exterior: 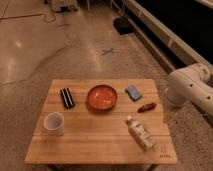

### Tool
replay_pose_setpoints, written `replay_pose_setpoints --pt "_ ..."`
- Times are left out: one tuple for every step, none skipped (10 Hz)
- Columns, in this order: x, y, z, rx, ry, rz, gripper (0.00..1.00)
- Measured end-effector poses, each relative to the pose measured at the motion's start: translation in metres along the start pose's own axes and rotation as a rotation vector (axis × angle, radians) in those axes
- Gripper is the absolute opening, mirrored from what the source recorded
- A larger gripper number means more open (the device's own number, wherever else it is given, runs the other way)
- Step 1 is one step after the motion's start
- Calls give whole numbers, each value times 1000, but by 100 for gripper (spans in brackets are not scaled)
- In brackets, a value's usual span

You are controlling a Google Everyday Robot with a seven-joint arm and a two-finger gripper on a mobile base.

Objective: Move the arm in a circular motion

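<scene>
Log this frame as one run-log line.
arm: at right side of table | hand: not in view | on table: bowl, cup, bottle lying down, sponge | arm-item contact: none

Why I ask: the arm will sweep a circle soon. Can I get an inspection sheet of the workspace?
surface: wooden table, bare wood between items
job's things: arm, white, off the table's right edge
clutter: white cup, black object, orange bowl, blue sponge, red-brown item, bottle lying on its side
gripper: not in view; only arm segments show
cables: dark cable on the floor at upper left
surroundings: speckled floor, blue cross mark on it, long ledge at right
</scene>
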Motion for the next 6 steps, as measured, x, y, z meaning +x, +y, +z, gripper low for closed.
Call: replay_pose_setpoints --pt "0 0 0 0 0 0 65" --pt "0 0 0 0 0 1 65" --pt "0 0 0 0 0 1 65" --pt "0 0 0 0 0 1 65" --pt "1 0 0 1 1 1 65" --pt "0 -2 -1 2 2 2 65"
